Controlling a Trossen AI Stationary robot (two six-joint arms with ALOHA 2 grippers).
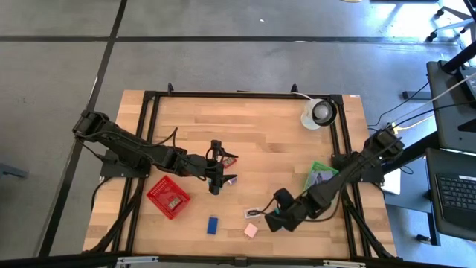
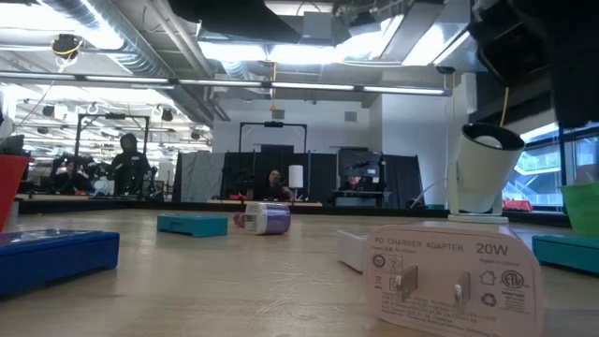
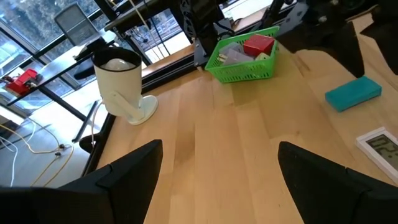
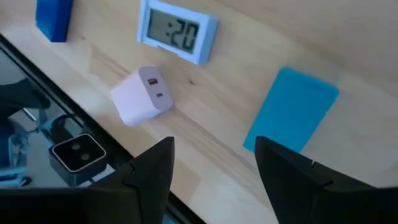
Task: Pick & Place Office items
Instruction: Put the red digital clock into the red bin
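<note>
Down low by one edge of the pale wooden table (image 1: 282,141): right gripper (image 4: 214,163), fingers part way apart, nothing pinched. Just ahead of it, lying flat on the wood: a flat teal rectangle block (image 4: 292,118). Not between the fingers yet, only close to one fingertip and a bit off to that side. Long side of the block pointing away from the gripper, a little slanted. So, most likely, a small slide sideways and a little turn needed first, then a squeeze across the thin way. A bit farther out: a small white charger cube (image 4: 140,96), a little clock with a pale blue frame (image 4: 177,31) and a dark blue block (image 4: 53,18). Right arm much nearer to the teal block than the other arm. Left gripper (image 3: 217,168) waiting over the middle of the table, fingers spread wide, holding nothing, well apart from the teal block. Green square plastic basket (image 1: 320,177) just beside the right arm, with a red piece (image 3: 258,45) inside; probably the home for the teal block too. Red square basket (image 1: 168,197) over by the left arm.
</note>
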